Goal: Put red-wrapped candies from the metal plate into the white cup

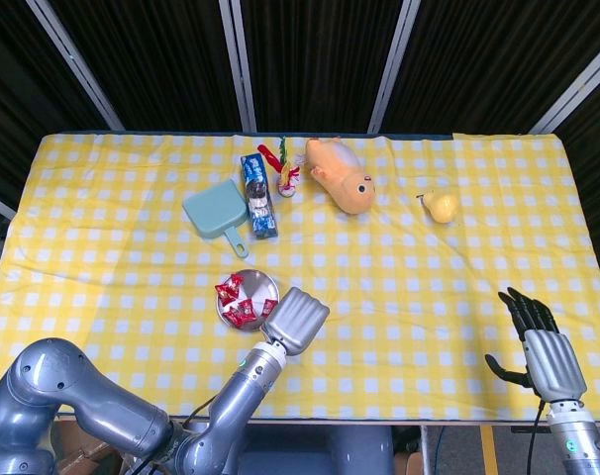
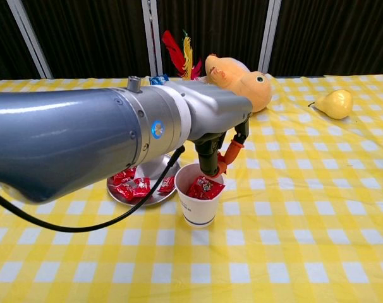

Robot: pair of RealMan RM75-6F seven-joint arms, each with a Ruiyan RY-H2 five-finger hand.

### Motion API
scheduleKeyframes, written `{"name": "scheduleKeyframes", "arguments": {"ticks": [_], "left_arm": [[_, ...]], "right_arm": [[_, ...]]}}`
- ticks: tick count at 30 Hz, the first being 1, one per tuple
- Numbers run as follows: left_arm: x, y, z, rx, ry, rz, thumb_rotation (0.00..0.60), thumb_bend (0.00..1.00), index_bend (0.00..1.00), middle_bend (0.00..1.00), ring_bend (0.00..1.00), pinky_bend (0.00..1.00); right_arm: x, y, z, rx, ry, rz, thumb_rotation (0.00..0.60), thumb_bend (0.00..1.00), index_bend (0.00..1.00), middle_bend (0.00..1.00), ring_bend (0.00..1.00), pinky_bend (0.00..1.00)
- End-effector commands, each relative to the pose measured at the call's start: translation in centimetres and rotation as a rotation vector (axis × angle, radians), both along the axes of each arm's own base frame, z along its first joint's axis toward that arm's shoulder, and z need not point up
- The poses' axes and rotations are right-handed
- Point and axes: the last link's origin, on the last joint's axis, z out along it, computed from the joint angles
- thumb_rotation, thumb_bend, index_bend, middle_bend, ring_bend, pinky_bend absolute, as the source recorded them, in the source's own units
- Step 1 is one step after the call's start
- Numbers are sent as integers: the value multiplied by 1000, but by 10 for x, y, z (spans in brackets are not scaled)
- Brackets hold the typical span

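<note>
Hovering my left hand (image 2: 220, 148) just above the white cup (image 2: 198, 203), I hold a red candy; its fingers curl down, nearly closed. The chest view shows a crinkly red-wrapped candy (image 2: 204, 187) inside the paper cup, which my hand hides in the head view. More red candies (image 1: 239, 300) lie on the shiny round metal plate (image 1: 264, 288) beside it on the gingham-clothed worktop (image 1: 419, 287). My right hand (image 1: 544, 351) rests spread and empty at the near edge.
</note>
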Motion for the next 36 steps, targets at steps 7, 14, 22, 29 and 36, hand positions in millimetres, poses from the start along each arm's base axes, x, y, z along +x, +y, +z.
{"name": "scheduleKeyframes", "arguments": {"ticks": [7,14,22,29,36], "left_arm": [[-9,-2,-7,-18,13,23,600,503,557,930,935,1000],[-10,-2,-9,-23,8,32,600,351,473,921,930,1000],[-1,3,9,-3,-107,62,600,334,418,917,928,1000],[-3,6,33,38,-212,78,600,333,359,851,875,996],[-50,3,72,177,-293,109,600,310,165,433,595,695]], "right_arm": [[0,0,0,0,1,-3,600,341,0,0,0,2],[0,0,0,1,1,-3,600,341,0,0,0,2],[0,0,0,3,1,-3,600,342,0,0,0,2],[-1,0,1,0,3,-4,600,341,0,0,0,2],[0,0,2,-4,10,15,600,341,0,0,0,2]]}}
